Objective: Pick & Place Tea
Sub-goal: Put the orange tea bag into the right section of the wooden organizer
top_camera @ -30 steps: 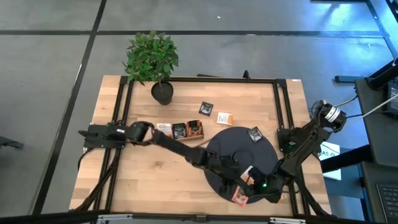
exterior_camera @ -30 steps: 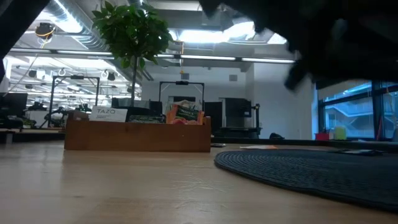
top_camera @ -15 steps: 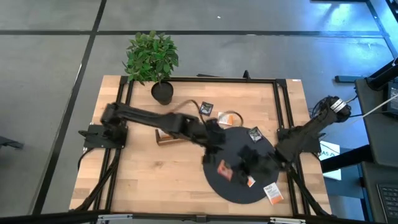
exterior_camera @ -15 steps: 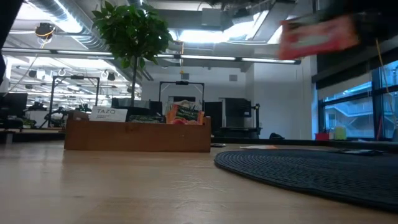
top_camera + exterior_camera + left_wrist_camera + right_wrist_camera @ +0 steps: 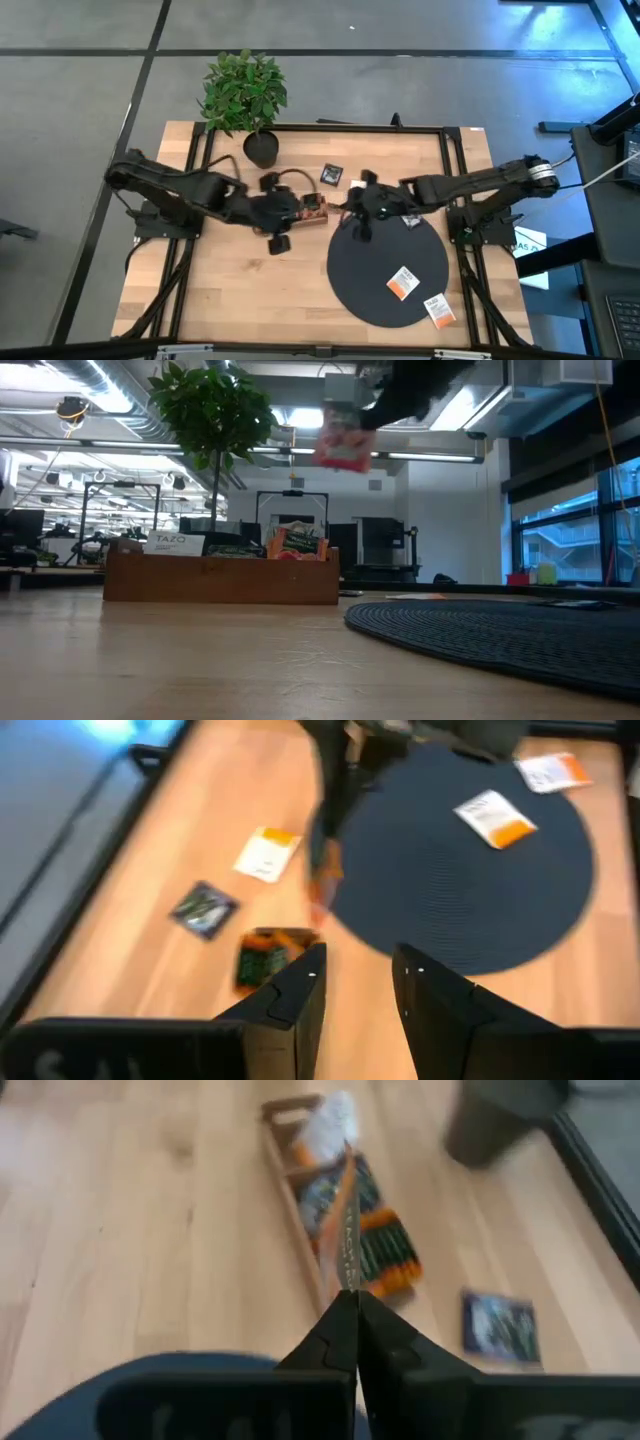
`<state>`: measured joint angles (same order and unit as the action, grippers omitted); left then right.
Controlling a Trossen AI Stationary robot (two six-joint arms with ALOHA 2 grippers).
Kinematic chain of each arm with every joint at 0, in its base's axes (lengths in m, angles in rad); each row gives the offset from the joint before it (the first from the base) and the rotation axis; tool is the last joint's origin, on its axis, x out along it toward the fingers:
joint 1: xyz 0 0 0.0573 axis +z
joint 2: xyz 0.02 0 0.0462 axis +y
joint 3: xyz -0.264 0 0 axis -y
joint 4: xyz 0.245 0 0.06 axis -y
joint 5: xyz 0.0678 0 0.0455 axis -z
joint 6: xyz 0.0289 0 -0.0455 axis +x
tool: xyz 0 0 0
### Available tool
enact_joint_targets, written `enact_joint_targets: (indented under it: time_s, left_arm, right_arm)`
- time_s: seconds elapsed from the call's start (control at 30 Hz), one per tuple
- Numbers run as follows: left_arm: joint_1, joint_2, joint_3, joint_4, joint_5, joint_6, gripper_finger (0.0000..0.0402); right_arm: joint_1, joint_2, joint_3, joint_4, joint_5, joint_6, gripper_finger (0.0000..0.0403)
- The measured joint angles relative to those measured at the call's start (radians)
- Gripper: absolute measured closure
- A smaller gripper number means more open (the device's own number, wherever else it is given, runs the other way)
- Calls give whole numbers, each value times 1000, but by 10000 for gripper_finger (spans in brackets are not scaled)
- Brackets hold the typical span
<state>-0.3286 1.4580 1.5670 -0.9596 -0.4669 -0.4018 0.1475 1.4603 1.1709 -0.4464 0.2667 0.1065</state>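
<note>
Tea [image 5: 345, 1230] pinched in right gripper [image 5: 349, 1302] above tray [image 5: 300, 1210] | high: wooden bench [image 5: 230, 280], black mat [image 5: 385, 265] | low: sachet aloft, office room behind | left wrist: left gripper [image 5: 355, 975] spread, holding nothing.

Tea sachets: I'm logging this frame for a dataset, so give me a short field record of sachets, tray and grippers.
held sachet: red-orange sachet, edge-on in the right gripper, shut on it above the table near the tray
left gripper: open, empty, over the wood beside the tray
tray: wooden tray, sachets standing in it
on black mat: one white-and-orange sachet, one dark sachet
on table: dark sachet, two white-and-orange sachets
</note>
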Motion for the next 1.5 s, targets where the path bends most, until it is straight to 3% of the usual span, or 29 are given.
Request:
enact_joint_targets:
  time_s: [0.13,0.27,0.47,1.07,1.3,1.5]
  left_arm:
    - [-42,-80,-81,-27,-98,-88,288]
    - [-65,-125,-126,-65,-122,-176,288]
    - [-70,-144,-155,-82,-123,-188,288]
    - [-69,-142,-155,-93,-145,-188,288]
    - [-69,-141,-155,-96,-148,-187,288]
    - [-69,-141,-155,-99,-155,-187,288]
  right_arm:
    - [-57,78,0,92,-109,-123,399]
    - [-89,155,0,137,-108,-222,399]
    - [-117,253,-1,203,-137,-321,399]
    - [-126,420,0,265,-158,-382,399]
    - [-126,424,0,282,-156,-382,397]
    - [-126,424,22,279,-156,-381,369]
